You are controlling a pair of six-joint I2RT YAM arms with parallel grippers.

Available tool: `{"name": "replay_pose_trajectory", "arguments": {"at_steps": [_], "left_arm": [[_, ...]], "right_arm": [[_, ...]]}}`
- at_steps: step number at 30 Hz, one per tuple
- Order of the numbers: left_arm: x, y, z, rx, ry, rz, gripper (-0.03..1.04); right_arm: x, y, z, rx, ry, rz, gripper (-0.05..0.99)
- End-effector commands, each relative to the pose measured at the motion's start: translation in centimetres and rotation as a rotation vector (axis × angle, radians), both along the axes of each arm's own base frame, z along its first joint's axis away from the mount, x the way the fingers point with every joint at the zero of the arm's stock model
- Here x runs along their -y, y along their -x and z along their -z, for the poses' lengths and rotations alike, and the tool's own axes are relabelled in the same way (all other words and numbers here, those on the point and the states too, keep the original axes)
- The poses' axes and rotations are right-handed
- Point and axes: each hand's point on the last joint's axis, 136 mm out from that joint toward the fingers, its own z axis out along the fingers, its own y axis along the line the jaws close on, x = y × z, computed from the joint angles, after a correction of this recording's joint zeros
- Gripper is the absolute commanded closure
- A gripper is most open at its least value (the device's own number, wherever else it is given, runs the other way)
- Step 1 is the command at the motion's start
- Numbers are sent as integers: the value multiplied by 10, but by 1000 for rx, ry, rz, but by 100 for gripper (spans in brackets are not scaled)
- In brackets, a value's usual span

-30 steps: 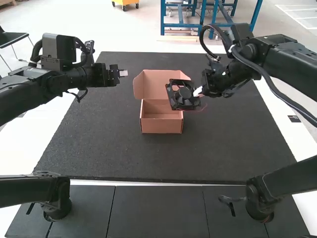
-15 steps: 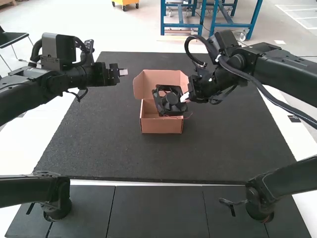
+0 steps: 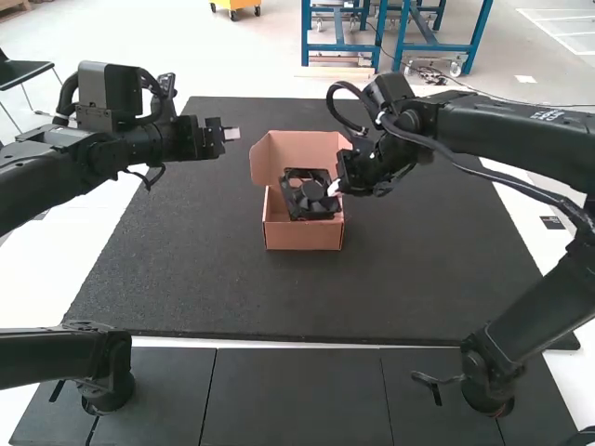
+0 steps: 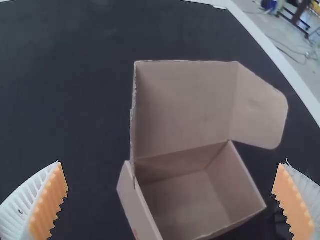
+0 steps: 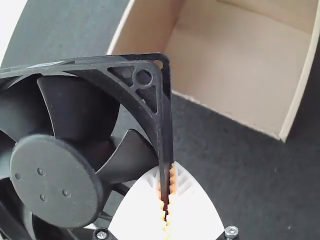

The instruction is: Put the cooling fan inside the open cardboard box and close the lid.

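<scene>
The brown cardboard box point(image 3: 302, 228) stands mid-mat with its lid point(image 3: 299, 151) raised at the back. My right gripper point(image 3: 340, 185) is shut on the frame edge of the black cooling fan point(image 3: 310, 193), which hangs tilted over the box's opening, wholly above its rim. In the right wrist view the fan point(image 5: 75, 160) is pinched between the fingers point(image 5: 187, 195), with the box's inside point(image 5: 240, 65) beyond. My left gripper point(image 3: 220, 139) hovers open, left of the lid. Its wrist view looks into the empty box point(image 4: 192, 192), with the orange pads point(image 4: 47, 200) wide apart.
The black mat point(image 3: 186, 269) covers the table, with white table surface point(image 3: 37, 251) showing at both sides. Both arm bases point(image 3: 102, 372) stand at the near edge.
The right arm has carried the fan leftward and down, from beside the box's right side to over its opening. The left arm has stayed still.
</scene>
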Motion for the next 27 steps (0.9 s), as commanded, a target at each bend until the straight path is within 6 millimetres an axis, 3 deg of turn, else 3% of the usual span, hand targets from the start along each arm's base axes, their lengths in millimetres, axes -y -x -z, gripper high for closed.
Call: {"name": "replay_pose_trajectory", "arguments": {"at_steps": [1,27], "left_arm": [[-4,-2,-7,17,11,-17,4],[-5,2,-2,-4,9,-18,4]], "right_arm": [[-12,-13,-22,69,-30,-19,96],[-37,-72,7,83,10,17,96]]}}
